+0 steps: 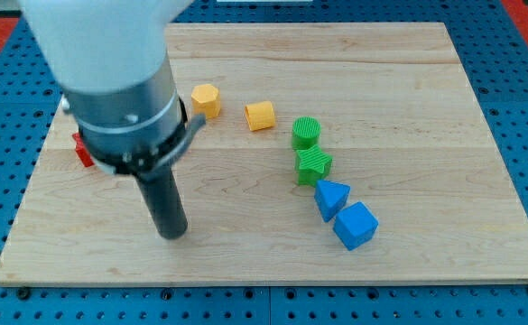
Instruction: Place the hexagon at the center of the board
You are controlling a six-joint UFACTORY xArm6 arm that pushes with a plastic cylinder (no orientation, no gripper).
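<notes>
Fingers: none (rod only); my tip (172,232) well in front of yellow hexagon (206,100), path clear.

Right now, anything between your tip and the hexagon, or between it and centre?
No block between my tip and the yellow hexagon. Route to centre looks open but tight: other yellow block just above it, green cylinder and second green block at the view's right of centre.

We see my tip (172,232) low on board (426,72), left of centre. Yellow hexagon (206,99) far behind it, yellow cube (260,116) just right. Green, blue blocks further right.
</notes>
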